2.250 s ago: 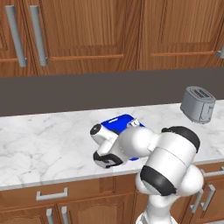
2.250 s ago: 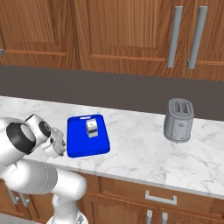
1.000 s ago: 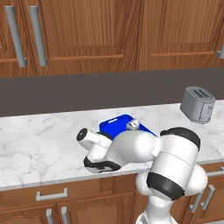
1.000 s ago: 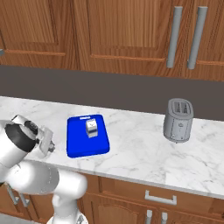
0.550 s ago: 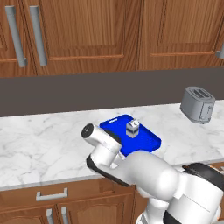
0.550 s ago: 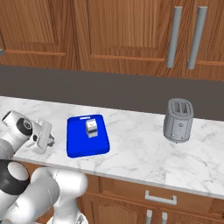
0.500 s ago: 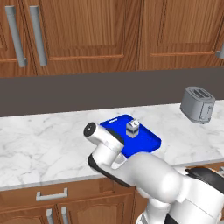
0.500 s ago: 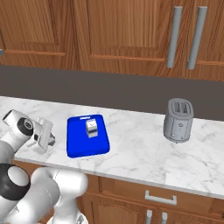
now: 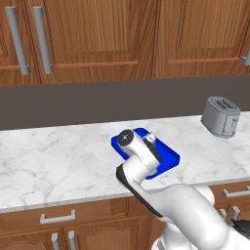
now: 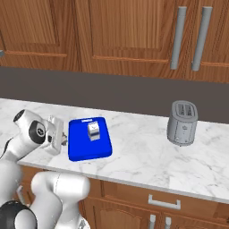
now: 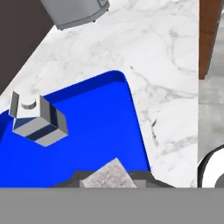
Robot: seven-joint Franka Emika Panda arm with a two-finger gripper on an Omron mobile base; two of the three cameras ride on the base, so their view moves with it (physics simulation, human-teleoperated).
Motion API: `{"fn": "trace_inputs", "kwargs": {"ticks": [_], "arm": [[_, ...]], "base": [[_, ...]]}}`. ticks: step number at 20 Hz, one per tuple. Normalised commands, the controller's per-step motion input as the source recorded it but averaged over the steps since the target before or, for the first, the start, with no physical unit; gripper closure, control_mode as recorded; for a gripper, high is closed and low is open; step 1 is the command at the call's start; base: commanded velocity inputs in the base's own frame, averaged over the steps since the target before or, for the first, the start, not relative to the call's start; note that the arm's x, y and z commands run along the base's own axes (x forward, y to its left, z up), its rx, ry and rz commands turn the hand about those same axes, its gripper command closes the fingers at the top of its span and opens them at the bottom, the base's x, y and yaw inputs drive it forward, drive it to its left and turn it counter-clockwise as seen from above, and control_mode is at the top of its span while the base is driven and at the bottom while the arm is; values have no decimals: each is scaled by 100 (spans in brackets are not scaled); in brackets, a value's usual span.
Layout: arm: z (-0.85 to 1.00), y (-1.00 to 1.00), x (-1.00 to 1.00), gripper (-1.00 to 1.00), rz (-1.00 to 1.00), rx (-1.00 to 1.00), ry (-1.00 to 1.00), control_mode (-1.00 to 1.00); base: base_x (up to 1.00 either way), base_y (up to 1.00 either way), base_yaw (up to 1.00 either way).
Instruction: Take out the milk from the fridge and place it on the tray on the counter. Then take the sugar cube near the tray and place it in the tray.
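The blue tray (image 10: 100, 147) lies on the marble counter (image 10: 147, 152) with the milk (image 10: 93, 131) carton standing upright in it. My gripper (image 10: 64, 142) hovers at the tray's left edge. In the hand view the gripper (image 11: 109, 180) is shut on the whitish-grey sugar cube (image 11: 107, 174), which sits between the dark fingertips (image 11: 77, 177) over the tray (image 11: 96, 127). There the milk (image 11: 37, 120) stands further in, apart from the cube. In the left base view my arm covers most of the tray (image 9: 168, 157) and milk (image 9: 151, 139). The fridge is out of view.
A grey metal toaster (image 10: 182, 121) stands on the counter to the right of the tray, also toaster (image 9: 220, 116). Brown wall cabinets with grey bar handles (image 10: 178, 31) hang above. The counter's front edge runs just below the tray.
My hand has swung right, from beside the tray toward its left edge, carrying the sugar cube. In the left base view the arm now hides most of the milk. The jaws stayed shut.
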Motion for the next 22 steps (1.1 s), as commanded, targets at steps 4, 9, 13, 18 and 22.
{"fn": "trace_inputs", "kwargs": {"ticks": [4,9,13,18,22], "arm": [[9,-28,25,100,0,3,5,-100],[2,-7,33,100,5,8,23,-100],[0,0,33,100,14,11,24,-100],[-1,0,13,100,14,4,7,-100],[-13,0,12,100,13,1,2,-100]], "base": [[0,0,0],[0,0,0],[0,0,0],[0,0,0],[0,0,0]]}}
